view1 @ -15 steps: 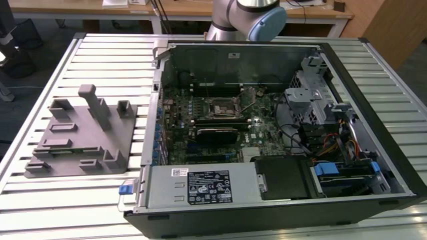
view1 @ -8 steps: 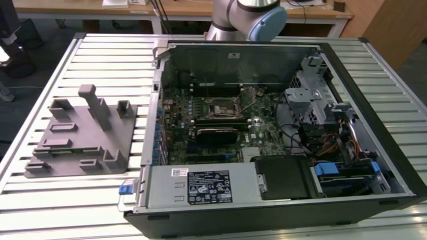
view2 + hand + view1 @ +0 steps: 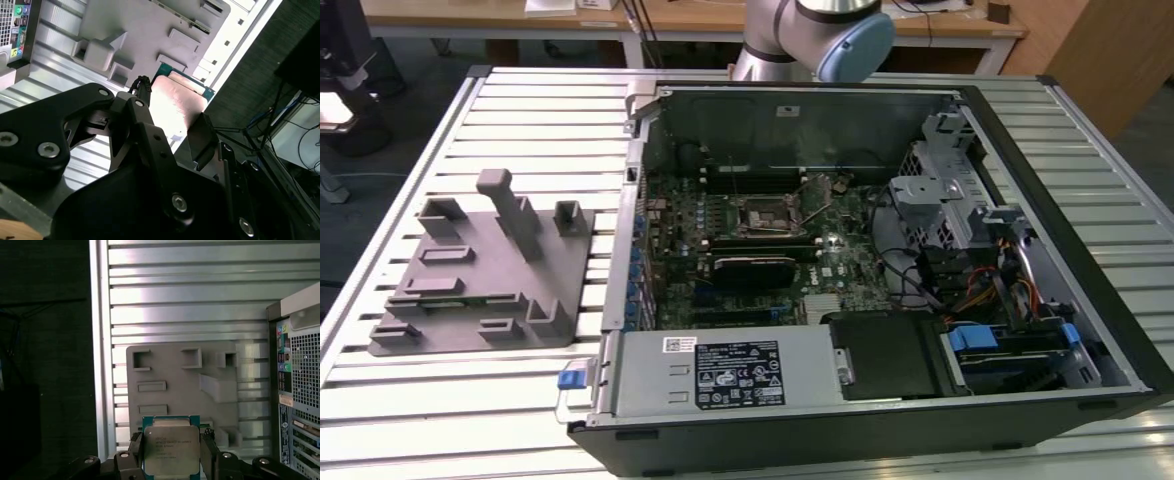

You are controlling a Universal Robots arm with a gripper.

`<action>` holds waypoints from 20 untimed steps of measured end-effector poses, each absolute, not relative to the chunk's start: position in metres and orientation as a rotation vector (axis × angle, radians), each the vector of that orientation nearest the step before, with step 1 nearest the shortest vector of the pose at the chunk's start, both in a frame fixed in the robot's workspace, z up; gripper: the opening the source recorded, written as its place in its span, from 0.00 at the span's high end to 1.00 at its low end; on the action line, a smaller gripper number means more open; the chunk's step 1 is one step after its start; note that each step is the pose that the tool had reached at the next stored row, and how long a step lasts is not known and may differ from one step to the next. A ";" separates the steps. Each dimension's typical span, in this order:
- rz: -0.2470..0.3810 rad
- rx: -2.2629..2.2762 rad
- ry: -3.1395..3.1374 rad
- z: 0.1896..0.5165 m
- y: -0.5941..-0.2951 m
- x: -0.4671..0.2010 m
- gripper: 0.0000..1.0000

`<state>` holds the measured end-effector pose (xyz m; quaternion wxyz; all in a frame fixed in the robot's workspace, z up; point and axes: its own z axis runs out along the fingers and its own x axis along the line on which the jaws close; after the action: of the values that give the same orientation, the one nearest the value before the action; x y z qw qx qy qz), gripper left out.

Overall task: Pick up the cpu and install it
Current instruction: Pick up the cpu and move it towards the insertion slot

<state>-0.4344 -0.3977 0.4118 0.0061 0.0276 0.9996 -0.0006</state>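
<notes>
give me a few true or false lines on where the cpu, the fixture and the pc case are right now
1. The end effector grips the cpu by two opposite edges. True.
2. The cpu is seated on the motherboard. False: it is in the end effector, away from the case, with the grey fixture block behind it in both wrist views.
3. The computer case lies open, with the motherboard exposed. True.
4. The grey fixture block stands inside the computer case. False: it rests on the slatted table, beside the case, at the exterior view's left.
</notes>
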 end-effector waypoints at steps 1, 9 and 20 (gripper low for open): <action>-0.002 0.086 3.128 0.412 -0.398 -0.433 0.46; -0.002 0.086 3.128 0.412 -0.398 -0.423 0.46; -0.002 0.086 3.128 0.412 -0.398 -0.413 0.46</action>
<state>-0.4129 -0.3977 0.4118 0.0061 0.0276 0.9996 -0.0006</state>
